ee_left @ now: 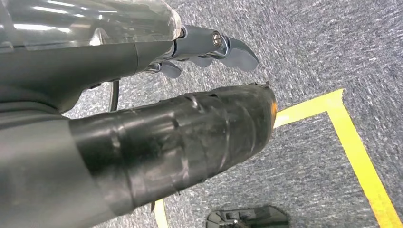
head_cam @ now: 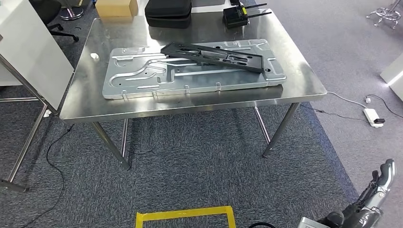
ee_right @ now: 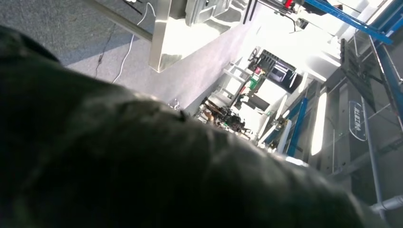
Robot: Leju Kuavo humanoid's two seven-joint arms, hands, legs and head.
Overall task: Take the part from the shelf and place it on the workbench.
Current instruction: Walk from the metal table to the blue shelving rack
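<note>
**Black frame part lies on the workbench, left hand down, right hand raised**

The workbench (head_cam: 85, 95), a steel-topped table, stands ahead of the robot in the head view. On it lies a large silver stamped metal panel (head_cam: 142, 78), and across that panel's far half, toward one o'clock from the panel's middle, rests the black frame part (head_cam: 214, 56), long and flat with cut-out openings, lying slantwise and touching the panel. Judging by the task, this is the part, and it looks already set down on the bench.

The part appears to be thin, rigid sheet or moulded plastic: stiff, fairly light for its length, with bare edges that could slip on the smooth panel beneath. A hold near the middle of its long rails would keep it balanced; gripping one end would probably let the other end swing or sag.

The right hand (head_cam: 380, 187) is held raised at five o'clock in the head view, well away from the table, its fingers (head_cam: 388, 170) loosely extended and apart, holding nothing. The left hand (ee_left: 209, 47) shows in its wrist view above grey carpet and yellow floor tape (ee_left: 351, 137); its fingers (ee_left: 240, 52) are slightly apart with nothing between them.

At twelve o'clock on the bench stand a black zip case (head_cam: 168, 12), a cardboard box (head_cam: 116, 7) and a black device with antennas (head_cam: 236, 16). No writing on the part or bench can be read. A label on a distant panel in the right wrist view is too blurred to make out.
</note>
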